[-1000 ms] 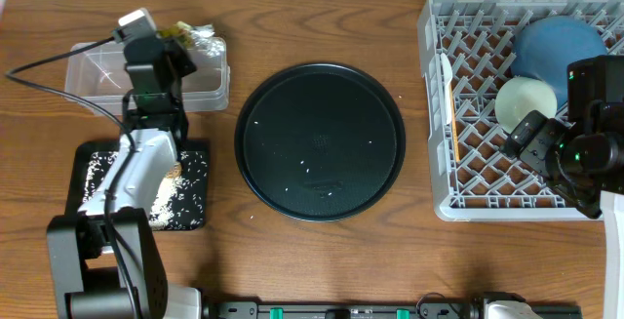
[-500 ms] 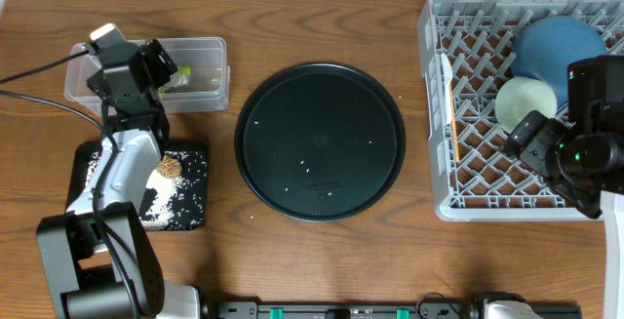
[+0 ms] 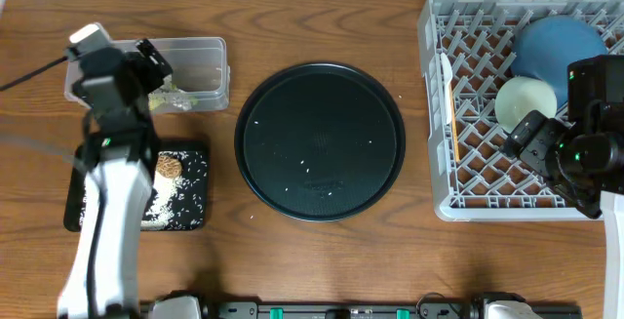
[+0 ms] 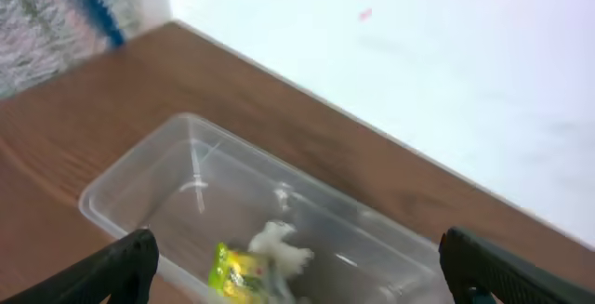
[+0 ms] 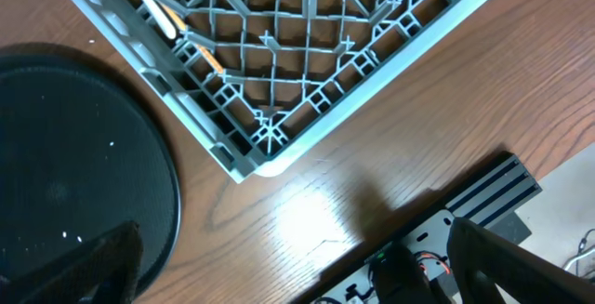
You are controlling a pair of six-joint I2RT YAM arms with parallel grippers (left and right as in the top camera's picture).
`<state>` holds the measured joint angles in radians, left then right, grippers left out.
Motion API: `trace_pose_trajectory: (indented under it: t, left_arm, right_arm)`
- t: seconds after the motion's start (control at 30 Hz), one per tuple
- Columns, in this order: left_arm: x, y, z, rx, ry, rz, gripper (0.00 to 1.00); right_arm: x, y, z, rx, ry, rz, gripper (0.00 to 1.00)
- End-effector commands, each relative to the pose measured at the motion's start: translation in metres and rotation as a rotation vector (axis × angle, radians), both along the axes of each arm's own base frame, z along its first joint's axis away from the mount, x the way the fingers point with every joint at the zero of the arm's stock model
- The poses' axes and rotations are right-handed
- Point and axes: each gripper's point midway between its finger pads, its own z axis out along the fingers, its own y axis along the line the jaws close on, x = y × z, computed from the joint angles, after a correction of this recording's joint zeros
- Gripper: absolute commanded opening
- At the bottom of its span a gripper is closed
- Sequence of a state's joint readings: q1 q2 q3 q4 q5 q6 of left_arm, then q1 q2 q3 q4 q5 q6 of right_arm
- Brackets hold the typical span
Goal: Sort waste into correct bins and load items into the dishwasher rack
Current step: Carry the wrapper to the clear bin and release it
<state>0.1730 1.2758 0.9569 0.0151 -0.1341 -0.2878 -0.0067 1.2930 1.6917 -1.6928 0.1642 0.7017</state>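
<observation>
My left gripper [image 3: 154, 65] hangs open above the clear plastic tub [image 3: 200, 60] at the back left. In the left wrist view my left gripper [image 4: 311, 276] is empty, and the yellow wrapper [image 4: 232, 269] and white paper scrap [image 4: 279, 244] lie loose in the tub [image 4: 177, 169] below it. The shallow black tray [image 3: 195, 187] holds white rice grains and the brown lump [image 3: 169, 166]. The grey rack [image 3: 468, 178] on the right carries the blue plate [image 3: 558, 46], the green bowl [image 3: 522, 99] and the chopsticks [image 3: 454, 124]. My right gripper [image 3: 520, 139] stands open and empty over the rack's front part.
A large round black tray [image 3: 320, 140] with several white grains on it lies in the middle. The right wrist view shows the rack's corner [image 5: 251, 160], the round tray's edge [image 5: 84, 155], bare wood and the table's front rail [image 5: 483, 197].
My left gripper opened and let the wrapper and paper fall into the clear tub, then swung left and slightly toward the front. The right arm has not moved.
</observation>
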Motion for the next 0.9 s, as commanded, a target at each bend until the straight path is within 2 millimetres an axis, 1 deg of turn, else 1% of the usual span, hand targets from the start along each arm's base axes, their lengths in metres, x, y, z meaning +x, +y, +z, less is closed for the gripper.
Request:
trace_pose_trajectory:
  t: [0.0, 0.07, 0.17, 0.3, 0.37, 0.47, 0.53, 0.67, 0.87]
  left_arm:
    - [-0.021, -0.029, 0.017, -0.078, -0.012, -0.126, 0.98]
    - [-0.04, -0.045, 0.01, -0.142, 0.044, -0.18, 0.98]
    - [-0.07, -0.068, -0.011, -0.279, 0.155, -0.23, 0.98]
    - [-0.104, -0.092, -0.038, -0.41, 0.31, -0.279, 0.98]
    - [-0.118, -0.101, -0.046, -0.452, 0.368, -0.301, 0.98]
    - [-0.142, -0.11, -0.054, -0.483, 0.444, -0.32, 0.98]
    - [-0.161, -0.113, -0.058, -0.472, 0.494, -0.332, 0.98]
    - [-0.191, -0.118, -0.063, -0.43, 0.545, -0.372, 0.98]
    - [-0.226, -0.124, -0.064, -0.432, 0.56, -0.369, 0.97]
  right_arm:
    - [-0.001, -0.002, 0.0, 0.001, -0.003, -0.023, 0.99]
    - [-0.001, -0.002, 0.0, 0.001, -0.003, -0.023, 0.99]
    - [-0.001, -0.002, 0.0, 0.001, -0.003, -0.023, 0.99]
    - [-0.001, -0.002, 0.0, 0.001, -0.003, -0.023, 0.99]
    - [-0.001, -0.002, 0.0, 0.001, -0.003, -0.023, 0.99]
    - [-0.001, -0.002, 0.0, 0.001, -0.003, -0.023, 0.99]
    - [-0.001, -0.002, 0.0, 0.001, -0.003, -0.023, 0.99]
    - [-0.001, -0.002, 0.0, 0.001, -0.003, -0.023, 0.99]
    - [-0.001, -0.002, 0.0, 0.001, -0.003, -0.023, 0.99]
